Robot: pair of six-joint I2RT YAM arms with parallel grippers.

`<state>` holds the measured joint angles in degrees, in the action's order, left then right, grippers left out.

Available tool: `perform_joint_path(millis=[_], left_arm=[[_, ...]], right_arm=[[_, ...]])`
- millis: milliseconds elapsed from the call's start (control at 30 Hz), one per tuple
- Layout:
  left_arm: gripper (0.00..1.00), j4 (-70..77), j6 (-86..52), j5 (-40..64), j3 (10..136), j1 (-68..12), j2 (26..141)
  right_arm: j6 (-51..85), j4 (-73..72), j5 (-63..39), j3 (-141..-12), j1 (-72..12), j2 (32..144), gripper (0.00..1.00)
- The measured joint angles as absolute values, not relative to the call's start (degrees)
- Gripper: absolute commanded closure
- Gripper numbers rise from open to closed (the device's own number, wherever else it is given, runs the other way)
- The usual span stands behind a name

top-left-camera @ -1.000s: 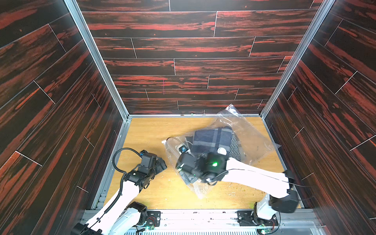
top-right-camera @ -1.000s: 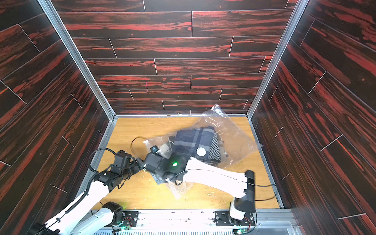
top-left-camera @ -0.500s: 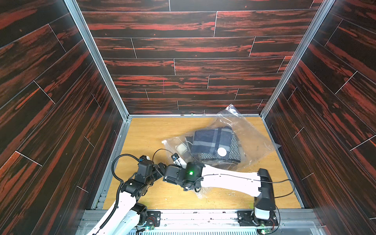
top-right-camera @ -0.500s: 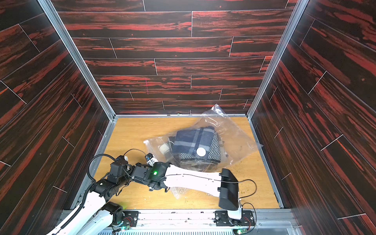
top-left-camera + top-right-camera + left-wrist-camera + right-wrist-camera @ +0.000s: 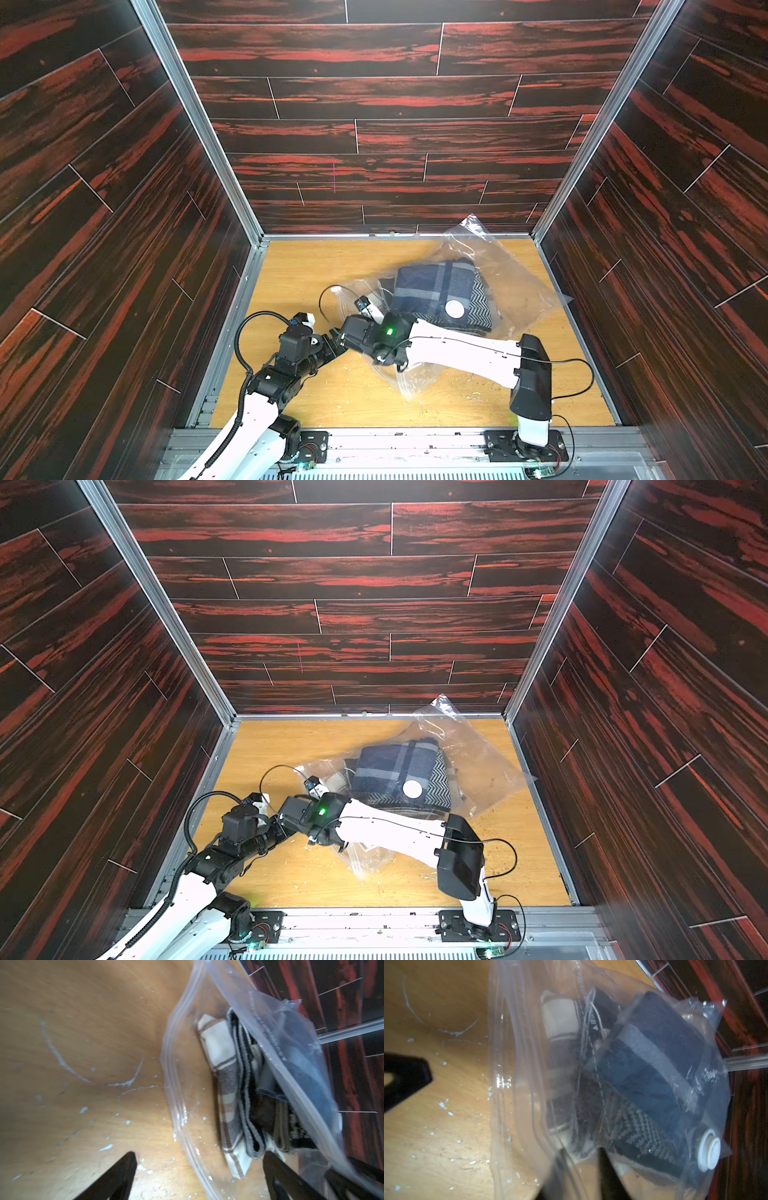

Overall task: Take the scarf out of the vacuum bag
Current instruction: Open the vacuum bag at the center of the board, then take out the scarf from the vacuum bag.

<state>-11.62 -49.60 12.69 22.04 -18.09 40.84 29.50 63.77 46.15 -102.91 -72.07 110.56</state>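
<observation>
The vacuum bag (image 5: 511, 274) is lying on the desk (image 5: 316, 266) toward its right rear, with the scarf (image 5: 432, 286) sitting inside it under the valve disc (image 5: 454, 309). The left end effector (image 5: 199, 1159) and the right end effector (image 5: 581, 1159) are sitting side by side at the bag's front-left mouth.

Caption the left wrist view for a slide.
Open left fingers frame the vacuum bag's zip edge; folded scarves show inside, wooden table beneath.

Even, fairly bright light falls on the pale wooden table (image 5: 316, 270) between dark walls (image 5: 395, 104). Both top views are sharp, with the walls splayed outward at the edges. Both wrist views are soft and motion-blurred, and small glints sparkle on the vacuum bag (image 5: 500, 1082).
</observation>
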Motion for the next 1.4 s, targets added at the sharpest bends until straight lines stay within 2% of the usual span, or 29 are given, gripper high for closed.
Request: perform_joint_path(millis=[167,400,533,700,833,1067,1400], left_arm=[[0.04,-5.9,-50.0,15.7,20.2,-18.1,40.8],[0.05,1.8,-52.2,18.5,16.0,-18.1,36.7],[0.05,5.4,-53.6,18.5,14.9,-18.1,35.5],[0.07,10.9,-54.5,20.0,15.0,-18.1,38.1],[0.11,15.2,-54.9,23.1,16.5,-18.2,44.5],[0.14,20.2,-53.5,28.7,20.3,-19.5,54.8],[0.16,21.8,-48.7,33.3,26.7,-22.1,64.8]], right_arm=[[24.2,62.8,43.4,-104.9,-69.8,110.5,1.00],[18.5,61.8,35.8,-110.8,-66.5,110.4,1.00],[15.6,62.8,33.8,-118.3,-64.2,111.1,1.00],[12.8,64.4,32.5,-127.8,-62.0,114.5,1.00],[11.8,65.3,31.5,-131.4,-61.6,117.2,1.00],[12.2,66.1,29.2,-130.5,-61.6,116.6,1.00],[14.8,62.7,26.9,-119.4,-61.6,108.5,1.00]])
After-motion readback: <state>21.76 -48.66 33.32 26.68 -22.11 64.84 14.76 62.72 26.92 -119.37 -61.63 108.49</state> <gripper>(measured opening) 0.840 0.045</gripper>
